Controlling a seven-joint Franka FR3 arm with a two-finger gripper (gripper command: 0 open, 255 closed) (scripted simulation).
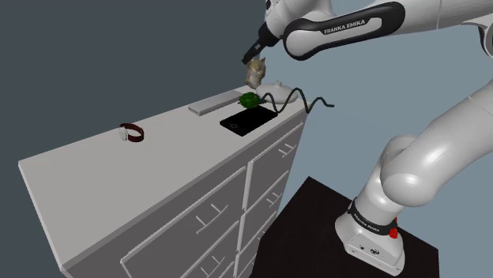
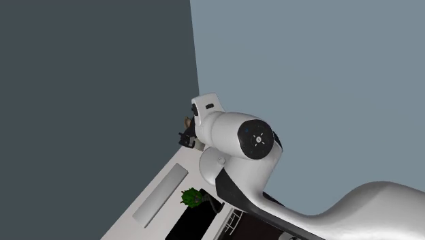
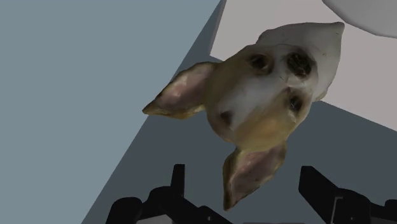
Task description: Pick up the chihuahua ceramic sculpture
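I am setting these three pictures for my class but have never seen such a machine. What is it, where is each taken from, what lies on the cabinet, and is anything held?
It is a white robot arm on a stand, drawn by a simulator. One picture looks down from beside the stand, the second from another spot, the third from a camera on the hand. On the white drawer cabinet lie a dark red band, a grey bar, a green thing, a black slab and a black cable. The black fingers stand open over the tan chihuahua figure; one ear lies between them, untouched, so nothing is held.
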